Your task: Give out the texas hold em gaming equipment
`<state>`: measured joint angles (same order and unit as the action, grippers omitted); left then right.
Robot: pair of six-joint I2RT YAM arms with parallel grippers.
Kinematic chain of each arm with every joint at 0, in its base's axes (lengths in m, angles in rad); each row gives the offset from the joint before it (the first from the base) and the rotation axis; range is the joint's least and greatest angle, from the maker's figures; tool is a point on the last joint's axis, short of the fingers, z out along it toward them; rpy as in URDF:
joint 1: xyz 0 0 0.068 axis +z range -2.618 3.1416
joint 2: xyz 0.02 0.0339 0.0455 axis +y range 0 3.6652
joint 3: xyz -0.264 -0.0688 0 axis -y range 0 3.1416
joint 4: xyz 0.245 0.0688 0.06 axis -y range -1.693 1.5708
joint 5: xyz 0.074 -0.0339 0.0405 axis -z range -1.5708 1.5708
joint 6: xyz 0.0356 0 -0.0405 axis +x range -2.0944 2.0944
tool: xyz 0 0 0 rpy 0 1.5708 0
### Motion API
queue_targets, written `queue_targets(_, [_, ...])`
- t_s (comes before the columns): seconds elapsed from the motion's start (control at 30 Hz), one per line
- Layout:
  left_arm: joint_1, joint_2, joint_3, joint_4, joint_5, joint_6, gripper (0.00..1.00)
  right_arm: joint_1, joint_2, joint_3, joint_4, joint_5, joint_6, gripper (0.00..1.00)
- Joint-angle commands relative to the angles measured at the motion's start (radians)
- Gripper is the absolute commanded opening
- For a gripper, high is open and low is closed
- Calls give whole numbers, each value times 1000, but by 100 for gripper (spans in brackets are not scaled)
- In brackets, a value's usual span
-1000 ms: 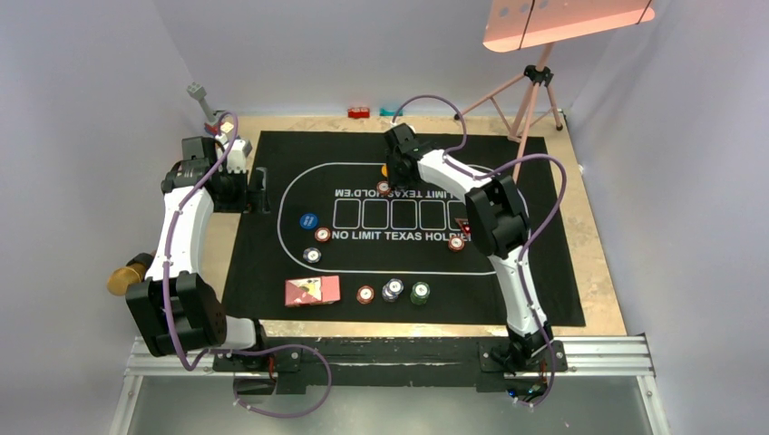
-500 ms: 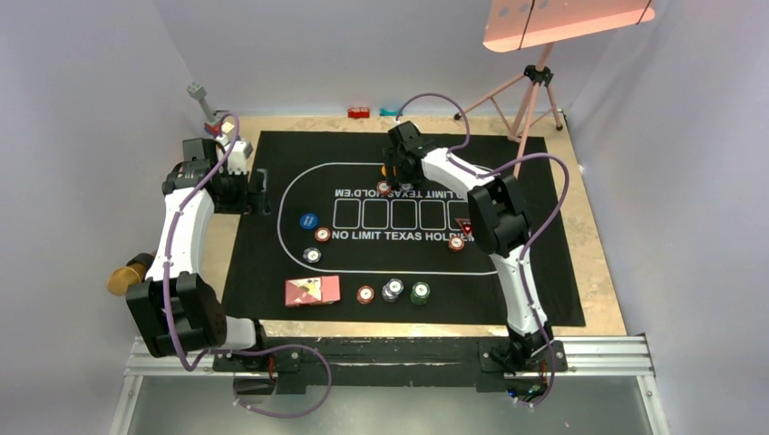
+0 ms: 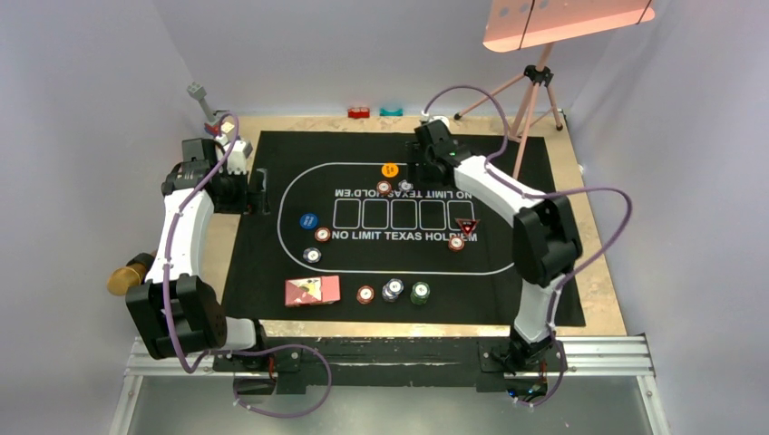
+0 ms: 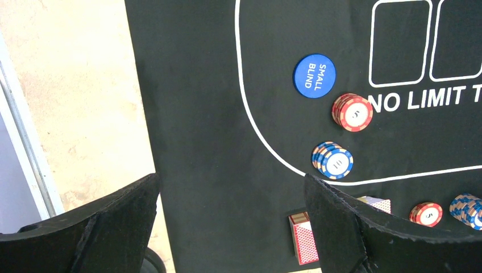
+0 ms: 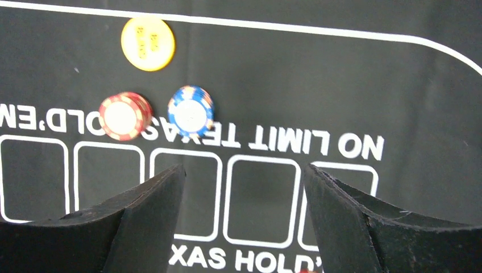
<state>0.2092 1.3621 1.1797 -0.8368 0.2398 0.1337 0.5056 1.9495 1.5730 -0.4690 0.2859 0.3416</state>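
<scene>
The red-backed card deck (image 3: 312, 291) lies at the mat's near left, with red (image 3: 365, 294), blue-grey (image 3: 392, 289) and green (image 3: 420, 292) chip stacks to its right. A blue disc (image 3: 309, 219) marked SMALL BLIND (image 4: 314, 75) has a red stack (image 4: 352, 112) and a blue-grey stack (image 4: 332, 160) near it. An orange disc (image 3: 390, 169) has a red stack (image 5: 124, 116) and a blue-grey stack (image 5: 191, 111) beside it. The triangle marker (image 3: 466, 226) sits above a red stack (image 3: 456, 242). My right gripper (image 5: 244, 176) is open and empty above the far mat (image 3: 422, 168). My left gripper (image 4: 232, 187) is open and empty at the mat's left edge (image 3: 257, 190).
The black mat (image 3: 535, 272) covers most of the wooden table. Red (image 3: 359, 112) and teal (image 3: 391, 111) toy blocks lie at the far edge, more blocks stand at the far left (image 3: 213, 118). A pink tripod (image 3: 530, 91) stands at the far right.
My right arm has swung right and back from the orange disc, uncovering the disc and the blue-grey stack beside it. The left arm has not moved.
</scene>
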Motion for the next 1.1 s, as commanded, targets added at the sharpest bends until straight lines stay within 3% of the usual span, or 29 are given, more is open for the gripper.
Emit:
queue_targets(0.0, [8, -34, 2, 19, 14, 7, 100, -9, -125, -170, 51, 68, 46, 79])
queue_targets(0.13, [8, -30, 5, 19, 15, 8, 100, -10, -167, -279, 74, 64, 59, 79])
queue_targets(0.33, [9, -32, 5, 15, 17, 8, 100, -52, -122, -270, 60, 84, 84, 77])
queue_targets(0.77, [8, -22, 8, 16, 14, 12, 100, -121, -134, -359, -18, 30, 137, 55])
queue_targets(1.07, [8, -20, 9, 17, 14, 12, 100, -141, -152, -446, 6, 6, 147, 51])
